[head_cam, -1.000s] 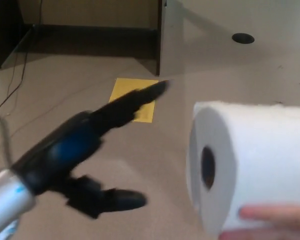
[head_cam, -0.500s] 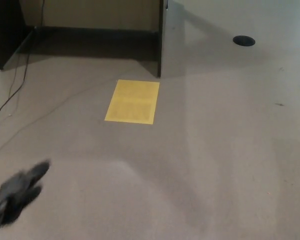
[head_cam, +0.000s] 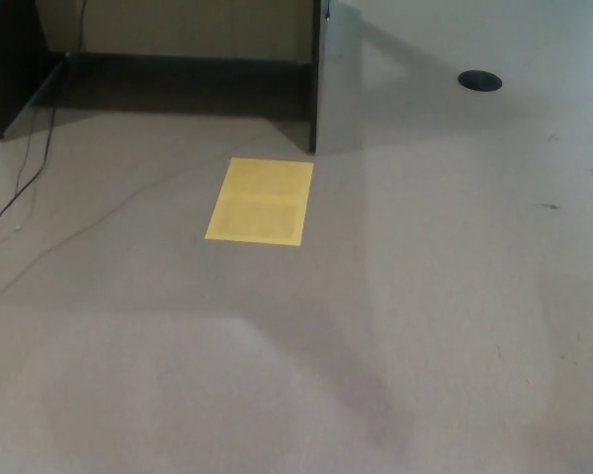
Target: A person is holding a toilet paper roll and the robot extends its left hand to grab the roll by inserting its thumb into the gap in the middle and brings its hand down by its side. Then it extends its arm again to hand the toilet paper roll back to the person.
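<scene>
No toilet paper roll shows in the head view. Neither of my hands is in the picture, and no part of a person shows either. The grey-brown floor lies before me.
A yellow sheet lies flat on the floor at upper middle. Behind it stands a dark panel edge with a shadowed recess to its left. A thin cable runs down the left side. A black round hole sits at upper right.
A second ago my left hand reached toward the white roll held by a person's fingers. Half a second ago the roll was gone and my hand was low left. Now the hand has left the picture.
</scene>
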You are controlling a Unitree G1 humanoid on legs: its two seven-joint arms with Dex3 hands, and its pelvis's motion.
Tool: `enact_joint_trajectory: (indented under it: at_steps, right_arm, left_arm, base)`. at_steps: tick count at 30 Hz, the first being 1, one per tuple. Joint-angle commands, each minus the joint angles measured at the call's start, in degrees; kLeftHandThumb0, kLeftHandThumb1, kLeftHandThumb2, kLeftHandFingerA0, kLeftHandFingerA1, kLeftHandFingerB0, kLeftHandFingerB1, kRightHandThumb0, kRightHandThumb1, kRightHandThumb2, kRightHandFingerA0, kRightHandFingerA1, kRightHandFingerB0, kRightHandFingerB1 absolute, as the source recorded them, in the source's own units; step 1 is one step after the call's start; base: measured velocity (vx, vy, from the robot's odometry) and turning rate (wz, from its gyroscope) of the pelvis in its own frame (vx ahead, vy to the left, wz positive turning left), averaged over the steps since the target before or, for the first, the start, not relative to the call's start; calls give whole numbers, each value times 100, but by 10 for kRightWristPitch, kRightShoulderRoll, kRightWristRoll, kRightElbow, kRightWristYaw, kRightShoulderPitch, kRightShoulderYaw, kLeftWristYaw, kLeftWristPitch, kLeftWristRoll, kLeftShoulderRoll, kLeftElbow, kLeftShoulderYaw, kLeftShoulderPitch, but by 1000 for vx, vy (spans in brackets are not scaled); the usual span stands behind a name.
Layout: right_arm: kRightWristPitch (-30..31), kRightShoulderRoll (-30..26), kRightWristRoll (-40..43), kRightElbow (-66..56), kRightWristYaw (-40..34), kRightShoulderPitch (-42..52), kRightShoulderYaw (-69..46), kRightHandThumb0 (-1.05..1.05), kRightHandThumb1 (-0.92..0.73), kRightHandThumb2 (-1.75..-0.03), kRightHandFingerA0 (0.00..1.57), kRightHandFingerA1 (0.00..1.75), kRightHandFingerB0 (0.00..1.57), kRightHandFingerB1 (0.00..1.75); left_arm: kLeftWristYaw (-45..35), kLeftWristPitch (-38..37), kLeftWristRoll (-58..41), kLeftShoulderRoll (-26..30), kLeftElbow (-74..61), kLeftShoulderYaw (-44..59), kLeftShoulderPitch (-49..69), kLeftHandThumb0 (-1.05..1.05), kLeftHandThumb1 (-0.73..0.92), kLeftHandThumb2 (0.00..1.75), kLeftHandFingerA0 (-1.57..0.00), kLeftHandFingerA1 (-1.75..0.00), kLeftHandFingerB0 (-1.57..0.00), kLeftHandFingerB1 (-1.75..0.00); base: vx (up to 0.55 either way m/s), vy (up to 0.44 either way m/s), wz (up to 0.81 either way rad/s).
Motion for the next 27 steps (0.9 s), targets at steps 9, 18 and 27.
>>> enact_joint_trajectory:
  at_steps: [9, 18, 27]
  right_arm:
    - [-2, -20, 10, 11, -4, 27, -15, -37, -71, -61, 71, 58, 55, 44]
    - [-2, -15, 2, 16, -12, 29, -14, -38, -71, -62, 73, 60, 56, 44]
    - [4, -18, 7, 20, -10, 30, -26, -38, -71, -62, 74, 58, 56, 44]
  left_arm:
    - [165, -166, 79, 47, 293, -35, -41, -34, 43, 59, -19, -39, -18, -32]
    - [157, -205, 63, 58, 336, -44, -55, -31, 46, 54, -22, -39, -19, -28]
    - [160, -220, 59, 56, 378, -56, -79, -30, 46, 54, -22, -39, -19, -28]
  base:
    - [0, 0, 0]
    - [0, 0, 0]
    - [0, 0, 0]
